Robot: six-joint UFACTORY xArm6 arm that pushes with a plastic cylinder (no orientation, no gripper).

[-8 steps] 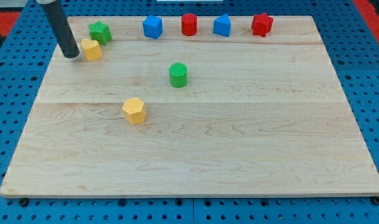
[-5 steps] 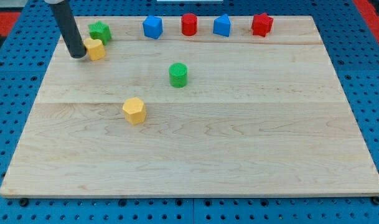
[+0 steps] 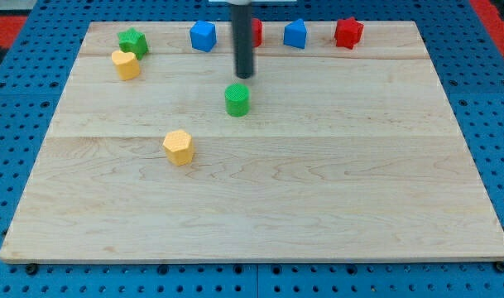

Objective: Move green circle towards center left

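The green circle [image 3: 237, 98] is a round green block standing a little above the board's middle. My tip [image 3: 244, 75] is just above it toward the view's top, slightly to its right, with a small gap between them. The dark rod rises from there and hides most of the red cylinder [image 3: 256, 31] in the top row.
A yellow hexagon block [image 3: 178, 147] lies below and left of the green circle. A yellow block [image 3: 126, 64] and a green star [image 3: 133, 40] sit at the top left. Along the top stand two blue blocks [image 3: 203, 36] [image 3: 295, 34] and a red star [image 3: 348, 32].
My tip has moved from beside the top-left yellow block far to the right, to just above the green circle. The yellow block was nudged slightly right. The green circle has not moved.
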